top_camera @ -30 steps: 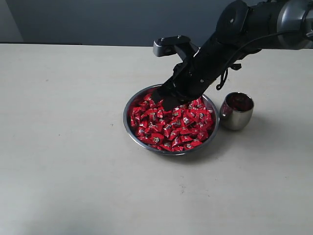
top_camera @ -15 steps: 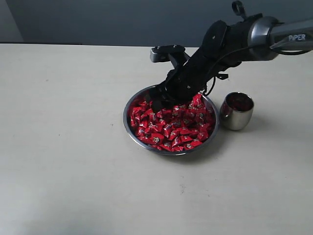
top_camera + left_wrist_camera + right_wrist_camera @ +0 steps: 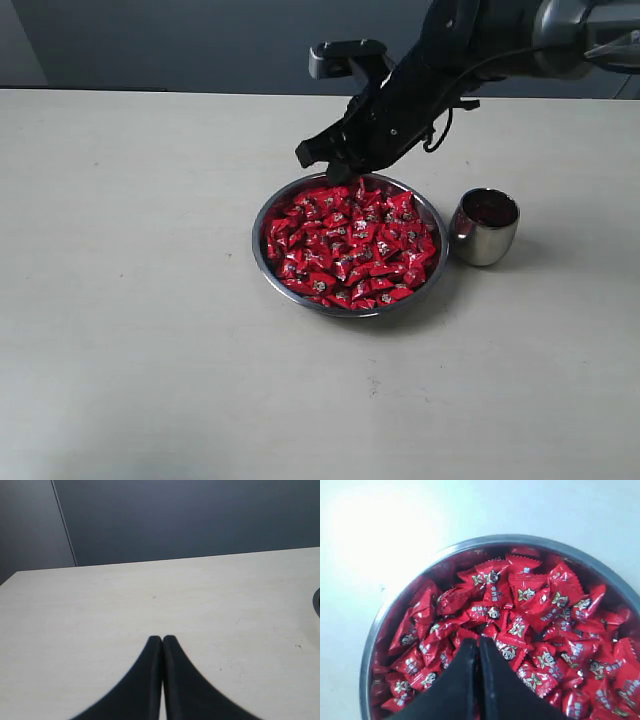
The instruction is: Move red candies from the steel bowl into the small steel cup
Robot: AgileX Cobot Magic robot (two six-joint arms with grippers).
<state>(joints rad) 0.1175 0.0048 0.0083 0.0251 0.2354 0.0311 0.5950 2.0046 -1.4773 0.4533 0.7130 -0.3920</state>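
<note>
The steel bowl (image 3: 257,247) sits mid-table, heaped with red candies (image 3: 350,245). Just to its right stands the small steel cup (image 3: 484,230), its inside showing dark red. My right gripper (image 3: 313,156) hangs shut above the bowl's far-left rim, clear of the heap. In the right wrist view its fingertips (image 3: 478,641) are pressed together over the candies (image 3: 535,600) inside the bowl (image 3: 470,544), and no candy shows between them. My left gripper (image 3: 162,638) is shut over bare table and is outside the exterior view.
The pale table (image 3: 130,300) spreads wide to the left of and in front of the bowl. A dark wall runs along its far edge. The right arm (image 3: 470,40) reaches in from the upper right, passing above and behind the cup.
My right gripper has moved level toward the bowl's far-left rim. The bowl, candies and cup have stayed in place.
</note>
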